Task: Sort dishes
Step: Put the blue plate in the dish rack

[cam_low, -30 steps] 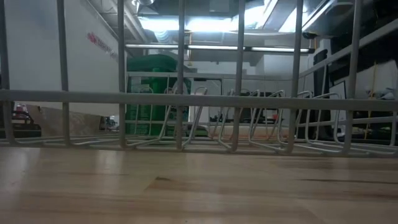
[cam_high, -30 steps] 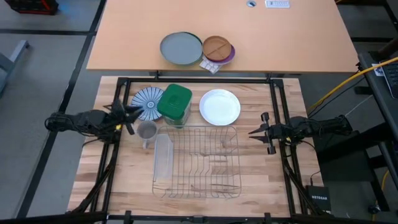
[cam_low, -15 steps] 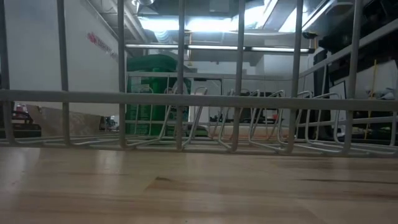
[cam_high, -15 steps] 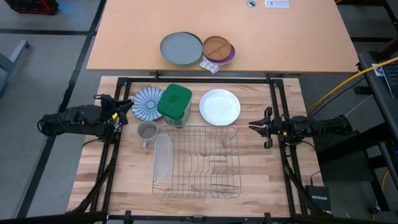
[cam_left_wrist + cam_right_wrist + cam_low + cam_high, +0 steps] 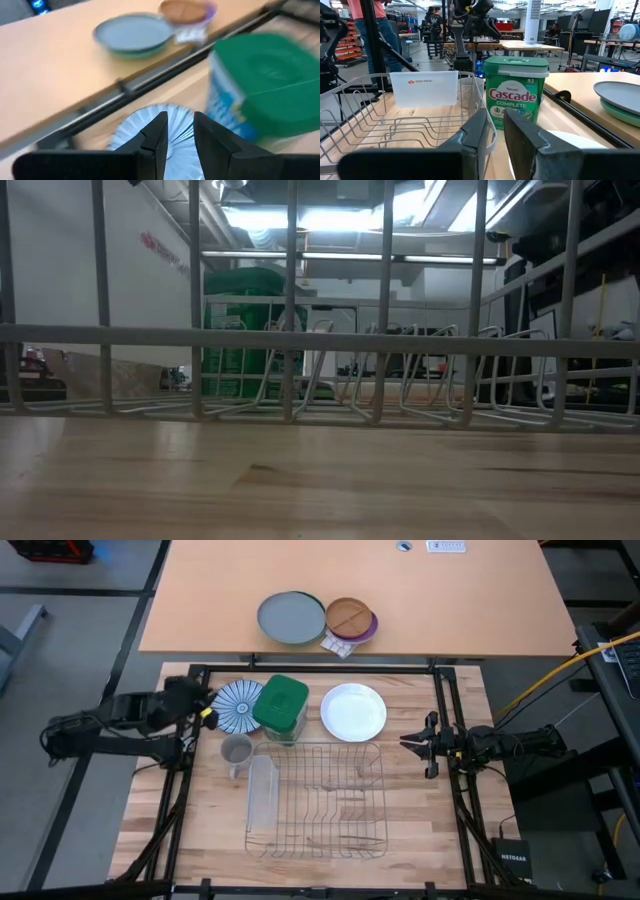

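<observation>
Dark fingers of the left gripper (image 5: 179, 131) stood slightly parted, holding nothing, over the striped plate's (image 5: 238, 705) edge. Wrist view alone showed that gap. Right gripper (image 5: 410, 747), narrowly parted, waited beside the rack (image 5: 318, 798); white plate (image 5: 353, 711) behind it.

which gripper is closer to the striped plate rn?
Left. The left gripper sits at the outer edge of the blue-and-white striped plate. The right gripper waits across the table, past the white plate.
</observation>
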Robot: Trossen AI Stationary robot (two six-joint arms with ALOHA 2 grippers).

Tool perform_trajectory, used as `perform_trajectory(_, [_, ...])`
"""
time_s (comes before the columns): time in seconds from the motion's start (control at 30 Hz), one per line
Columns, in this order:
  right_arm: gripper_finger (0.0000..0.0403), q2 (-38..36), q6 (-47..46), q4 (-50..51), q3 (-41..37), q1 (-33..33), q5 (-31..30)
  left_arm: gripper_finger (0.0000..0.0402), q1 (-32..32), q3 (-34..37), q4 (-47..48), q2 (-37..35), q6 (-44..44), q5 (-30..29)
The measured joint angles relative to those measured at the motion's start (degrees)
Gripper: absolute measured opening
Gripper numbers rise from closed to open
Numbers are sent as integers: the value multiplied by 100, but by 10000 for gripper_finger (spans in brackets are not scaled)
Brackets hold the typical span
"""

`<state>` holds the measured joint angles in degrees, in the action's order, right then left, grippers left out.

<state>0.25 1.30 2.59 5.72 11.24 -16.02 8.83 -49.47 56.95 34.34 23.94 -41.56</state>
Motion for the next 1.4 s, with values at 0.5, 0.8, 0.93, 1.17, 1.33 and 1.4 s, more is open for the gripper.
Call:
perform_trajectory(0.5, [69, 0, 0, 2, 4, 0, 10, 84, 2634, -745, 1494, 1769, -1210, 3131])
perform_trajectory(0.8, [69, 0, 0, 10, 4, 1, 12, 84, 3074, -722, 1774, 3094, -3639, 3308])
perform_trajectory(0.93, [69, 0, 0, 28, 4, 1, 14, 84, 3063, -722, 1761, 3466, -4339, 3309])
perform_trajectory(1.17, [69, 0, 1, 48, 4, 0, 16, 84, 3063, -722, 1757, 3864, -4606, 3261])
perform_trajectory(1.33, [69, 0, 1, 48, 4, -1, 16, 84, 3061, -719, 1746, 3953, -4716, 2935])
perform_trajectory(1.4, [69, 0, 0, 48, 4, -1, 16, 84, 3061, -719, 1724, 3953, -4799, 2842])
